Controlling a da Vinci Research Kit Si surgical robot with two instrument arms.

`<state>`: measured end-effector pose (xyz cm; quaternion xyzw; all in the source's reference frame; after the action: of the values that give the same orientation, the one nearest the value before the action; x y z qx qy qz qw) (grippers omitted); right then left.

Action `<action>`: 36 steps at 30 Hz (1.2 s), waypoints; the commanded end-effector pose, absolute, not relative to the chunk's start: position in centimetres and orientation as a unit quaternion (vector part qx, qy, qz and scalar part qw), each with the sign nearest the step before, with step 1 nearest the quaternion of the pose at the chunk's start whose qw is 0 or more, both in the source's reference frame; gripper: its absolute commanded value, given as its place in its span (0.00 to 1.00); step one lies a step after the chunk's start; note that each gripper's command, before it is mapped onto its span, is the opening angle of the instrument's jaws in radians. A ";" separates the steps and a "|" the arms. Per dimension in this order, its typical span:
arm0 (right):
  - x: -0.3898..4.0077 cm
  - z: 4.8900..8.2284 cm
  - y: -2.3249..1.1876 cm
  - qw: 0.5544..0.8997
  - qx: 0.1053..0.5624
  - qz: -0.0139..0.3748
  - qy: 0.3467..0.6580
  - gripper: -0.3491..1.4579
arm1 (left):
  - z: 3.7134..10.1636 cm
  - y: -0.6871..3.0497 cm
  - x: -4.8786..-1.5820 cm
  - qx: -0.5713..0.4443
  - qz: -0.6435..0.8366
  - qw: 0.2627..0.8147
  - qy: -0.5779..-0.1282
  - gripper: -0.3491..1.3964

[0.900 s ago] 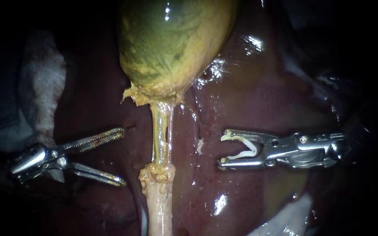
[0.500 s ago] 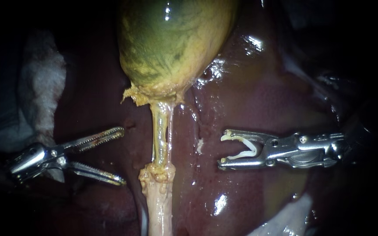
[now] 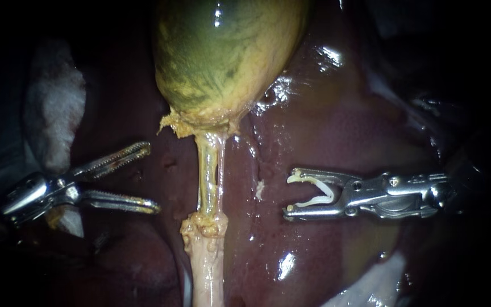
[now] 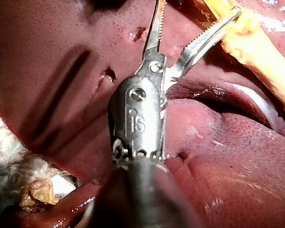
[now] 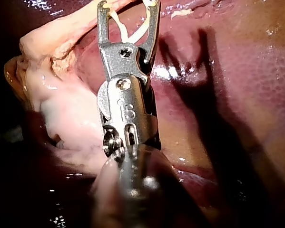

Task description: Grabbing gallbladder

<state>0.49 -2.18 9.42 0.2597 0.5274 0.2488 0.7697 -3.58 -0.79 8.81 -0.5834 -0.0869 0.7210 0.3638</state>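
The green-yellow gallbladder hangs at the top centre of the endoscope view. A thin yellowish tube runs down from it to a pale knobbly stump. My left instrument lies left of the tube, its toothed jaws open and empty, well below the gallbladder. In the left wrist view my left instrument has one jaw tip close to the yellowish tube. My right instrument sits right of the tube, jaws set around a white clip. The right wrist view shows my right instrument and that clip.
Dark red, wet liver lies under and around everything. White gauze sits at the far left behind my left instrument, and the gauze shows beside its shaft. Pale material lies at the lower right.
My left instrument has risen and drawn slightly left against the liver, jaws still open. The right instrument, the clip and the gallbladder have not moved.
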 end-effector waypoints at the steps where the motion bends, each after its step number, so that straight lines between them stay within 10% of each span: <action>1: 0.49 9.42 -2.18 0.770 0.260 0.249 0.527 0.52 | 8.82 -0.76 -3.58 -0.581 0.721 0.368 -0.084 0.56; 25: 0.49 9.43 -2.19 0.770 0.260 0.249 0.528 0.52 | 9.11 -0.24 -3.85 -0.563 0.720 0.402 -0.053 0.37; 36: 0.50 9.43 -2.19 0.770 0.259 0.249 0.528 0.52 | 9.12 -0.24 -3.89 -0.564 0.721 0.399 -0.053 0.10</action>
<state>0.50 -2.19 9.43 0.2595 0.5277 0.2487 0.7697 -3.88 -0.24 9.13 -0.5638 -0.0530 0.7212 0.3990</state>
